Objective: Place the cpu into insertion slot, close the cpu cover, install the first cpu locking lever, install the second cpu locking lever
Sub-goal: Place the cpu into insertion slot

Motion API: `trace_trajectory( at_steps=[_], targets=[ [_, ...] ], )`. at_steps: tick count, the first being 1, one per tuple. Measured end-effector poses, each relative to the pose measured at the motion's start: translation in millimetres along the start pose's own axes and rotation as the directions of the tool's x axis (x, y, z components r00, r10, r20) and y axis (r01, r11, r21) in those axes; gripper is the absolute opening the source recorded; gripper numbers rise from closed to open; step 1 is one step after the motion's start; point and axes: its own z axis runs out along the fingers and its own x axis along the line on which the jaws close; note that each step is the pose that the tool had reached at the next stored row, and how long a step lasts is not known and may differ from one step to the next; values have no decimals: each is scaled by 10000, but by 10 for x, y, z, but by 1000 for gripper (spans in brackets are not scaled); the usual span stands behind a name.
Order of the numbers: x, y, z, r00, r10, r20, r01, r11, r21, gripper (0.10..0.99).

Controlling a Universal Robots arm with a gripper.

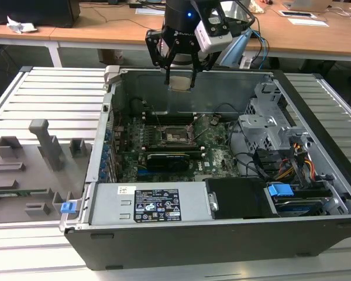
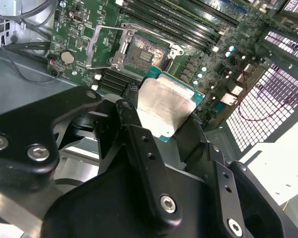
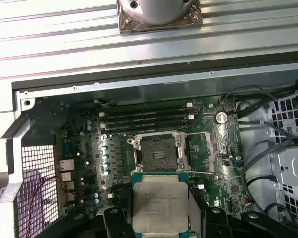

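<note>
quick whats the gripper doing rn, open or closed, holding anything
gripper: shut on the cpu, held in the air above the motherboard.

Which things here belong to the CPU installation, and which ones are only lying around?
Job in hand:
cpu, held in the gripper
insertion slot, empty
cpu cover, open

Lying about:
black card
power supply
drive cage
grey fixtures beside the case
</note>
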Motion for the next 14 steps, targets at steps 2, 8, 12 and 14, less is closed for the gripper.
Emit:
trace_trajectory(
  at_steps=[2, 8, 12, 14],
  targets=[
    [0, 0, 0, 10000, 27, 3, -27, 10000, -1, 541],
    [0, 0, 0, 9999, 146, 13, -146, 9999, -3, 541],
    [0, 0, 0, 9998, 213, 19, -213, 9998, -5, 541],
    [0, 0, 0, 9997, 241, 22, -241, 9997, -5, 541]
  ],
)
